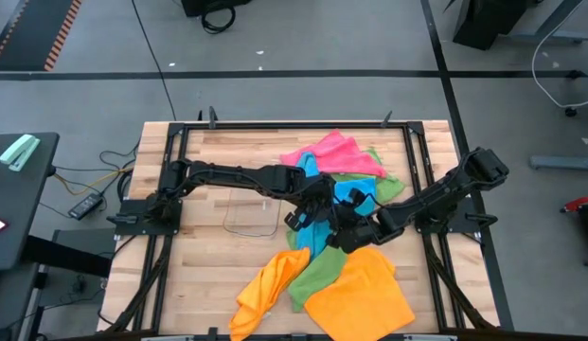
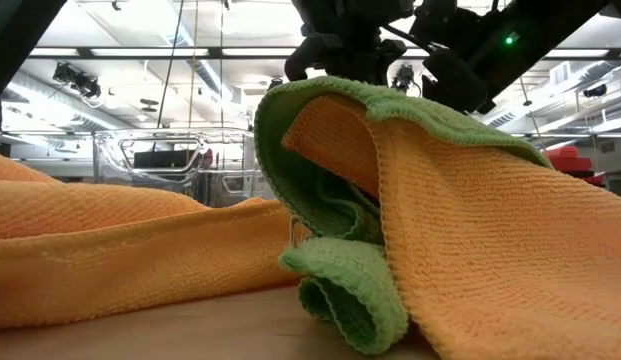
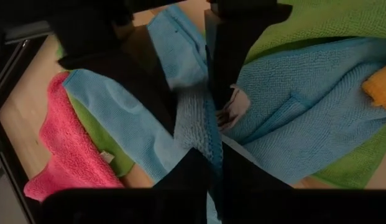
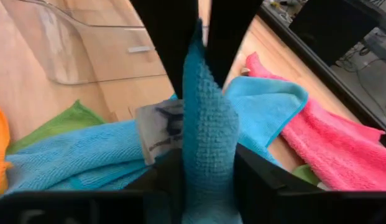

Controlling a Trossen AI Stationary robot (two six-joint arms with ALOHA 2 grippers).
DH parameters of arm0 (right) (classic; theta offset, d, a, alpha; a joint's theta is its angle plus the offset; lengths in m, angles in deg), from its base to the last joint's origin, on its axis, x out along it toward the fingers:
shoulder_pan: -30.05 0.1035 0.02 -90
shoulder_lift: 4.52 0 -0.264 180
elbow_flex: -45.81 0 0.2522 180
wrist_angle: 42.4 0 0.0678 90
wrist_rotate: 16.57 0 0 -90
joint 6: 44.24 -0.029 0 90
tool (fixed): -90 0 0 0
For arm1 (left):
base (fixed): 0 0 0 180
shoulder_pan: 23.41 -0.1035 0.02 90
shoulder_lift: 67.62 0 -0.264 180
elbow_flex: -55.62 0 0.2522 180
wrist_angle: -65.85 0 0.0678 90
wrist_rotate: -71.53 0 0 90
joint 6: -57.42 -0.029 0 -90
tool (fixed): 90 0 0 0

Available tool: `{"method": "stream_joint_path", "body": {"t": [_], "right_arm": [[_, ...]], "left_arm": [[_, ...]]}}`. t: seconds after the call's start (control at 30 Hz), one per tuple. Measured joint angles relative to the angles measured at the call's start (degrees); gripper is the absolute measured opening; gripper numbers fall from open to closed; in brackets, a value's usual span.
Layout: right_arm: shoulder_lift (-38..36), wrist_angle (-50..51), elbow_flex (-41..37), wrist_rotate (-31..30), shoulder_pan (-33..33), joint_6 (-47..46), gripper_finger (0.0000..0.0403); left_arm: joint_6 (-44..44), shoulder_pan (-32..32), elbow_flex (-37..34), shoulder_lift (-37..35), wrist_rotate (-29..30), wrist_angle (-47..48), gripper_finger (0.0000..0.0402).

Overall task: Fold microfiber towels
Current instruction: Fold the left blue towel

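At the middle of the table (image 1: 199,256), a sky-blue towel (image 1: 317,230) is gripped by the left gripper only. The left gripper (image 3: 205,134) is clamped on a raised fold of it, and the right gripper (image 4: 202,155) is still closing on the same blue cloth beside its white label (image 4: 160,127). Toward twelve o'clock a pink towel (image 1: 333,154) is spread over a green one (image 1: 379,183). Toward six o'clock two orange towels (image 1: 360,294) and another green towel (image 1: 317,275) are heaped. A clear plastic tray (image 1: 251,213) lies at nine o'clock.
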State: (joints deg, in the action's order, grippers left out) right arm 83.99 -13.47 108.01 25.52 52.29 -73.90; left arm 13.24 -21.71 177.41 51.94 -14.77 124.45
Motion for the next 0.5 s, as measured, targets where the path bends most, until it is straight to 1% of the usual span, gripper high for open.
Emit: {"method": "stream_joint_path", "body": {"t": [0.1,0.2,0.33,0.4,0.5], "right_arm": [[0.0,0.0,0.0,1.5,0.0,-0.1,0.0076],[0.0,0.0,0.0,2.1,0.0,-0.6,0.0046],[0.0,0.1,0.0,2.6,0.0,-2.7,0.0038],[0.0,0.1,0.0,3.2,0.0,-3.7,0.0037],[0.0,0.3,0.0,4.7,0.0,-5.1,0.0037]], "left_arm": [[1.5,0.0,0.0,0.0,0.0,0.1,0.004],[9.7,-0.3,0.0,0.0,-0.6,0.7,0.0055],[17.0,-2.3,0.0,0.0,-5.5,8.4,0.009],[18.3,-3.5,-0.3,0.0,-8.2,12.7,0.011],[18.5,-5.0,-2.7,0.0,-8.7,15.3,0.0138]]}}
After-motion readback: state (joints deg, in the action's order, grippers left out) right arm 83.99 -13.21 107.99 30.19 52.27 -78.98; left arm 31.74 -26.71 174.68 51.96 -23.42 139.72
